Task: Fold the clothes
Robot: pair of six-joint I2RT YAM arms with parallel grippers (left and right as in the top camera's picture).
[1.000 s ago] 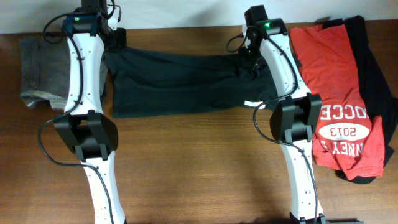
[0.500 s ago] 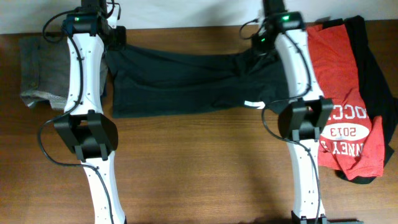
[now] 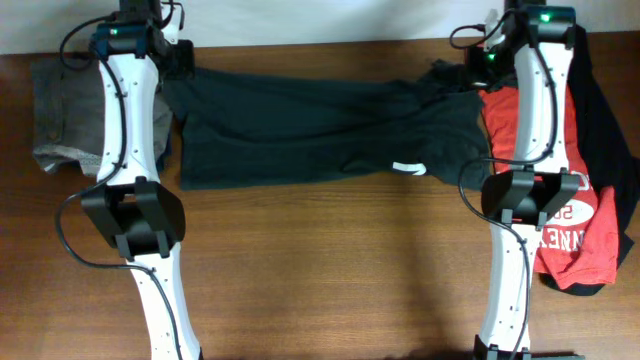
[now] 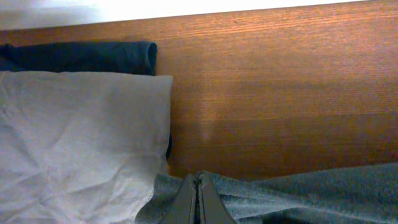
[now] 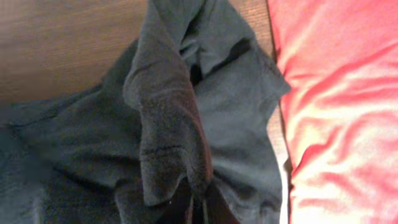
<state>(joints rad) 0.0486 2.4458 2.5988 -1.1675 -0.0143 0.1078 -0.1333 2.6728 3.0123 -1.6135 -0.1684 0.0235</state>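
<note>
White arms (image 3: 130, 110), black elbow housings (image 3: 135, 215), looping black cables (image 3: 68, 235), green wrist lights (image 3: 545, 16), dark-grey left claw (image 4: 198, 200).

The black fabric T-shirt (image 3: 300, 130) lies stretched across the far part of the brown wooden surface (image 3: 320, 270), one end at the left gripper (image 3: 184, 62), the other at the right gripper (image 3: 468, 72). Left of the left gripper lies the folded grey-brown garment (image 3: 65, 110). Just right of the right gripper lies the red printed T-shirt (image 3: 585, 240), on top of another black T-shirt (image 3: 605, 110) that reaches farther right.
</note>
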